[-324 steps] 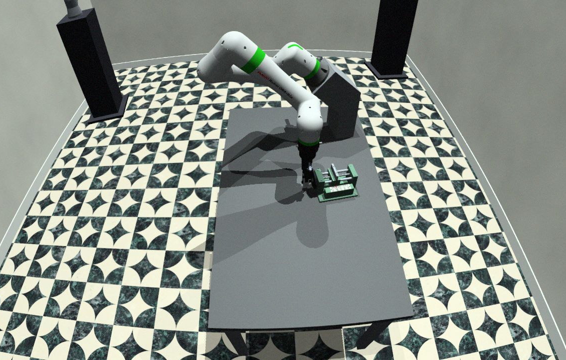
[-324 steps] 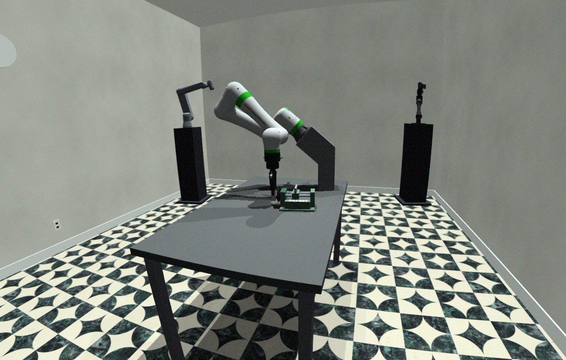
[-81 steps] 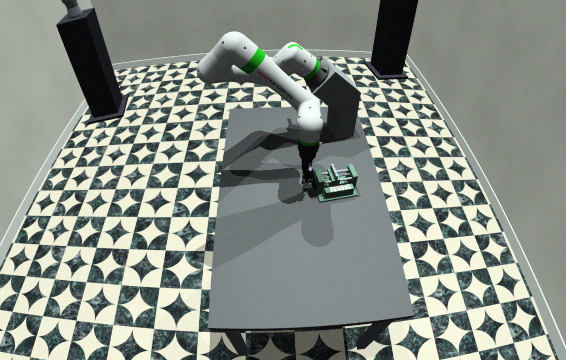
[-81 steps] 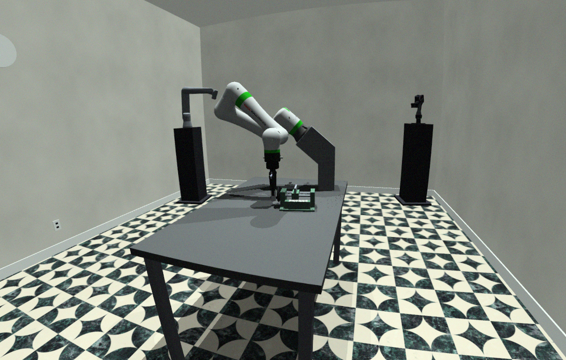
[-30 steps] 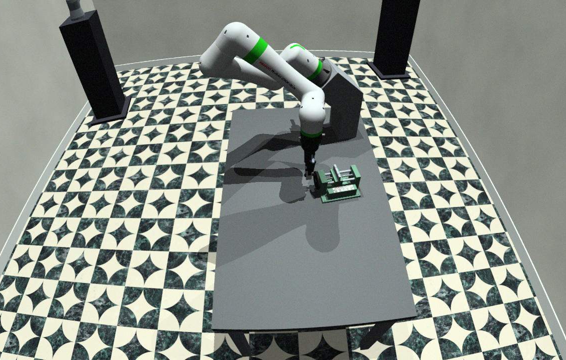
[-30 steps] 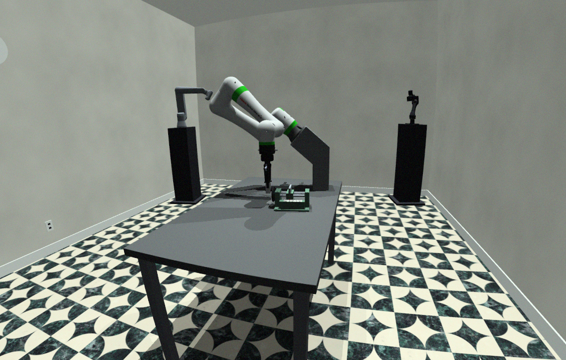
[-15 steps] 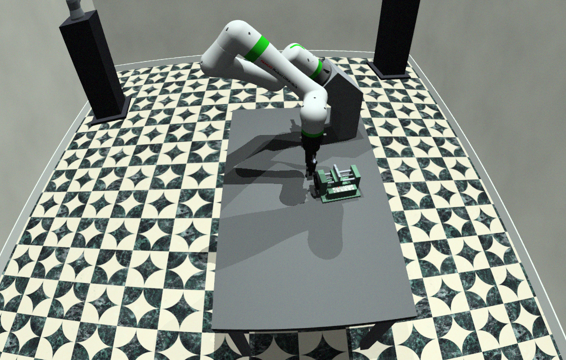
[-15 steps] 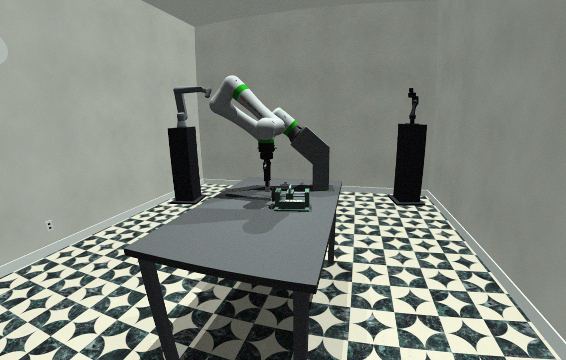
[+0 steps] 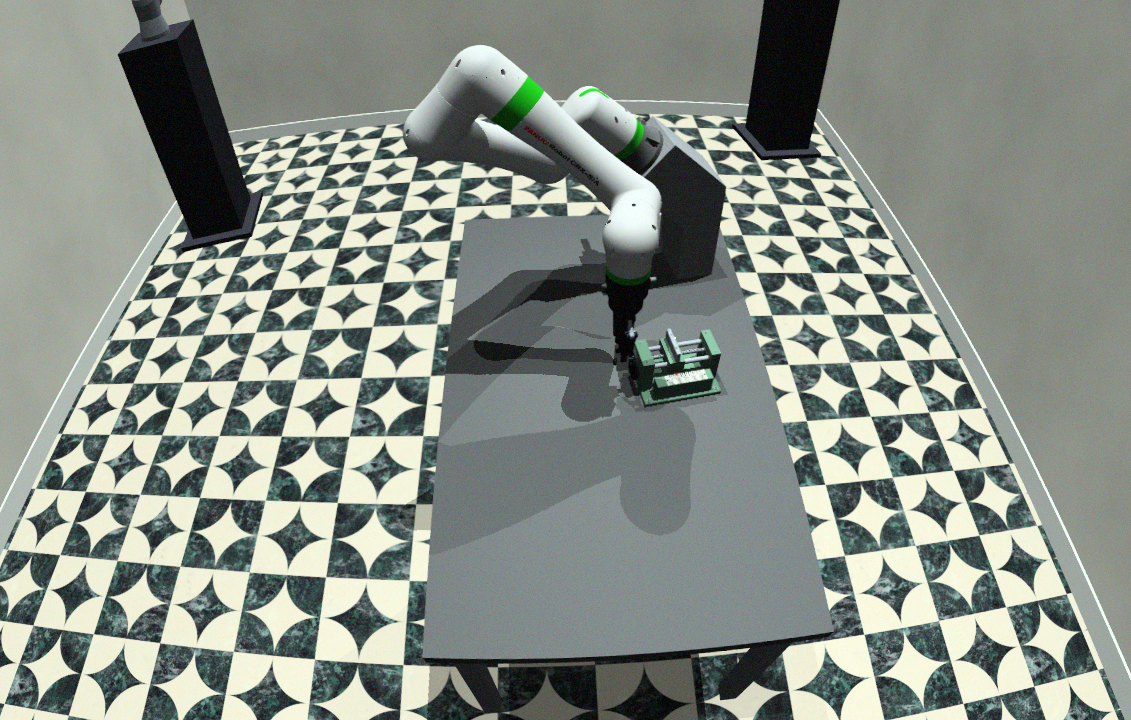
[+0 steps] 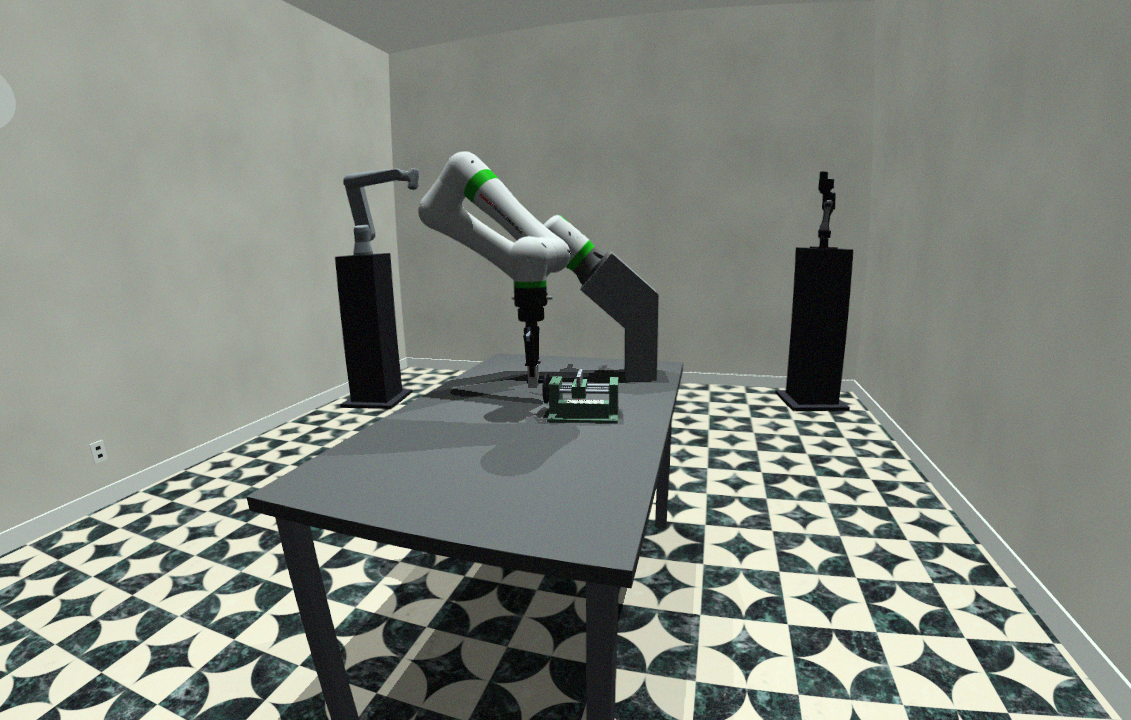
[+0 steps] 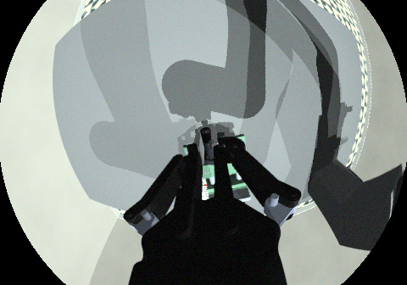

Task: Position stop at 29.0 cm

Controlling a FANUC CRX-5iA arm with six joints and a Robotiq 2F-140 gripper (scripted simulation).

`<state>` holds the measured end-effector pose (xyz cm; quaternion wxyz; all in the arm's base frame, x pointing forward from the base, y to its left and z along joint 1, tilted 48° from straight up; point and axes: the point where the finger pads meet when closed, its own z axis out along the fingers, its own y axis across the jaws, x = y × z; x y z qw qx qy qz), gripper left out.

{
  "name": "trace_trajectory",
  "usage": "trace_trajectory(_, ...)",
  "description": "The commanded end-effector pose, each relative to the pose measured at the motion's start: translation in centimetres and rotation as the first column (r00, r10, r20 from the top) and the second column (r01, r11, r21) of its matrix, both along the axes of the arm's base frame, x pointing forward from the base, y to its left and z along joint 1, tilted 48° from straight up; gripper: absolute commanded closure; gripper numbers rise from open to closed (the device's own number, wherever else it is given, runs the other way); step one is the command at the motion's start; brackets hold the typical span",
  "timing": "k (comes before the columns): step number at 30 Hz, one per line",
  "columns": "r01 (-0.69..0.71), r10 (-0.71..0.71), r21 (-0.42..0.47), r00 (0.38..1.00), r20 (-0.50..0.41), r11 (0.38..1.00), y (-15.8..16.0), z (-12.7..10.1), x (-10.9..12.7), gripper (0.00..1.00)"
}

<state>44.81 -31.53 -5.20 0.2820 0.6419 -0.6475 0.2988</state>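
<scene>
The green stop fixture [image 9: 710,347] [image 10: 610,394] stands on the table, its dark handwheel [image 9: 633,372] [image 10: 546,388] on its left end in the top and exterior views. The stop [image 9: 671,342] [image 10: 579,387] sits on the rods between the end blocks, left of their middle. A white scale [image 9: 686,378] [image 10: 585,401] [image 11: 204,192] runs along the front; its numbers are too small to read. My gripper [image 9: 621,356] [image 10: 533,379] [image 11: 207,135] points down beside the handwheel, open over its crank handle [image 11: 206,134]. The fingers hide part of the fixture in the wrist view.
The grey table [image 9: 623,591] [image 10: 462,492] carries the fixture and my arm's grey pedestal [image 9: 690,210] [image 10: 641,331], which stands behind the fixture. Two black pillars [image 9: 193,143] [image 10: 820,322] with small arms stand on the floor beyond the table. Arm shadows cross the table top.
</scene>
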Motion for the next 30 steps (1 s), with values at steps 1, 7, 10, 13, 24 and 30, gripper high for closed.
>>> trace_trajectory(1, 0.000, 0.000, 0.000, 1.000, 0.000, 1.000, -0.5, -0.5, 0.8, 0.96)
trace_trajectory(7, 0.000, 0.000, 0.000, 1.000, 0.000, 1.000, -1.2, -1.1, 1.3, 0.96)
trace_trajectory(10, 0.000, 0.000, 0.000, 1.000, 0.000, 1.000, -1.8, -1.5, 1.5, 0.96)
trace_trajectory(13, 0.000, 0.000, 0.000, 1.000, 0.000, 1.000, -2.3, -2.0, 1.5, 0.96)
trace_trajectory(24, 0.000, 0.000, 0.000, 1.000, 0.000, 1.000, -3.6, -3.2, 0.8, 0.96)
trace_trajectory(30, 0.000, 0.000, 0.000, 1.000, 0.000, 1.000, -4.2, -3.8, -0.3, 0.96)
